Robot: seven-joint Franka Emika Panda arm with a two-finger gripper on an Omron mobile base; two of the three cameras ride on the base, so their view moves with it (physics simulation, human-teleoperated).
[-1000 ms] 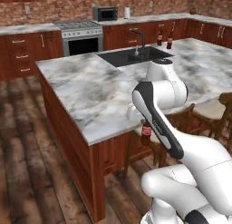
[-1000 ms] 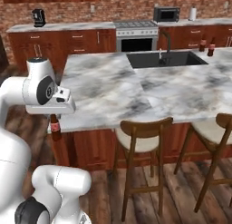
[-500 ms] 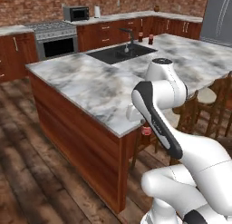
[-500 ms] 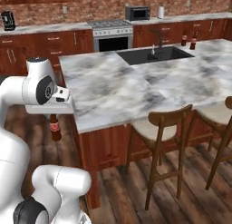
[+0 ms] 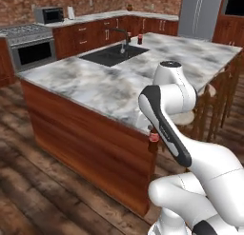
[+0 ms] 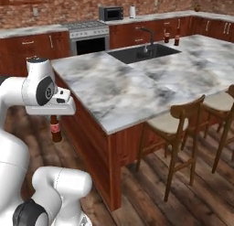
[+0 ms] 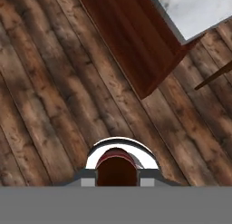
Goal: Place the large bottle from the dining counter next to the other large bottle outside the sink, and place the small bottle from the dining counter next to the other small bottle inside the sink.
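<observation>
- The end effector (image 6: 55,116) is closed on the small brown bottle (image 6: 55,128), which hangs upright below the hand, off the corner of the tabletop (image 6: 137,83) and over the wooden floor (image 7: 54,82).
- In the left base view the same bottle's red top (image 5: 153,137) peeks out beside the forearm, just off the tabletop's near corner.
- The hand view looks straight down past the bottle's cap (image 7: 117,166) at floorboards and the island's wood base (image 7: 131,41).
- The sink (image 6: 144,52) lies well apart, on the far side of the tabletop, with its black faucet (image 6: 148,35) behind it.
- Two large bottles (image 6: 172,35) stand together on the tabletop beyond the sink, so the large-bottle half looks done.
- Judged from this, the small bottle is picked up but not delivered; carrying it to the basin and setting it by the other small bottle is left. That pink bottle cannot be made out in the basin.
- The marble corner and edge sit close to the carried bottle; stools (image 6: 176,124) line the near side, while the floor on the stove side is open.
</observation>
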